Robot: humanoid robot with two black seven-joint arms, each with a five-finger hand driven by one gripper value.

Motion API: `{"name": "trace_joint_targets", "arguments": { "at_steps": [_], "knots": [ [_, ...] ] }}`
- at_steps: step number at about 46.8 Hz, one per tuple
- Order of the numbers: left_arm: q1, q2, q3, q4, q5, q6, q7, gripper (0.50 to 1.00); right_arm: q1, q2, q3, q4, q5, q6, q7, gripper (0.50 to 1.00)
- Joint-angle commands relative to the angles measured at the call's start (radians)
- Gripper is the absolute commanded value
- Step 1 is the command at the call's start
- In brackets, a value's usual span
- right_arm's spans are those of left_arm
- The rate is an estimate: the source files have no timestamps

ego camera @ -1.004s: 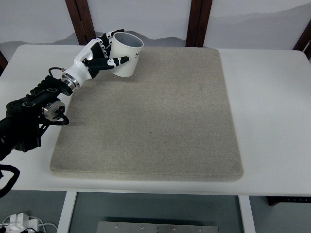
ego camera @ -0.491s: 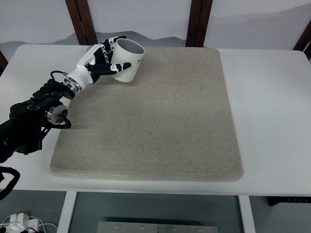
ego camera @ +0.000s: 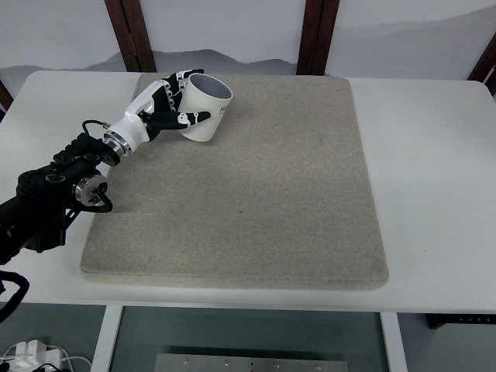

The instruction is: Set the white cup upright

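Observation:
A white cup [ego camera: 208, 108] with dark print on its side is held above the far left part of the beige mat [ego camera: 256, 201], mouth up and tilted slightly to the right. My left hand [ego camera: 167, 105], white with black joints, is wrapped around the cup's left side, thumb across the front and fingers behind the rim. The black left arm [ego camera: 54, 194] runs down to the picture's left edge. The right arm does not show.
The mat covers most of the white table [ego camera: 434, 155]. Dark wooden posts [ego camera: 318, 35] stand behind the table's far edge. A white power strip [ego camera: 31, 356] lies on the floor at the lower left.
The left hand and cup have dipped a little lower and toward the near side of the mat. The cup stays tilted in the grasp.

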Motion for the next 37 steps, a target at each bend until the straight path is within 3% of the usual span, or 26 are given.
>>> {"name": "trace_joint_targets", "arguments": {
  "at_steps": [1, 7, 24, 28, 37],
  "knots": [
    [0.001, 0.002, 0.011, 0.000, -0.001, 0.000, 0.000, 0.833, 0.000, 0.000, 0.001, 0.000, 0.000, 0.000, 0.000, 0.952],
    [0.004, 0.005, 0.015, 0.000, 0.000, -0.001, 0.000, 0.870, 0.001, 0.000, 0.000, 0.000, 0.000, 0.000, 0.000, 0.952],
    [0.004, 0.008, 0.018, 0.000, -0.001, -0.003, 0.000, 0.915, 0.000, 0.000, 0.001, 0.000, 0.000, 0.000, 0.000, 0.952],
    [0.004, 0.009, 0.018, 0.000, -0.001, -0.003, 0.000, 0.956, 0.001, 0.000, 0.000, 0.000, 0.000, 0.000, 0.000, 0.952],
    [0.004, 0.009, 0.017, -0.002, -0.003, -0.004, 0.000, 0.975, 0.001, 0.000, 0.000, 0.000, 0.000, 0.000, 0.000, 0.952]
  ]
}}
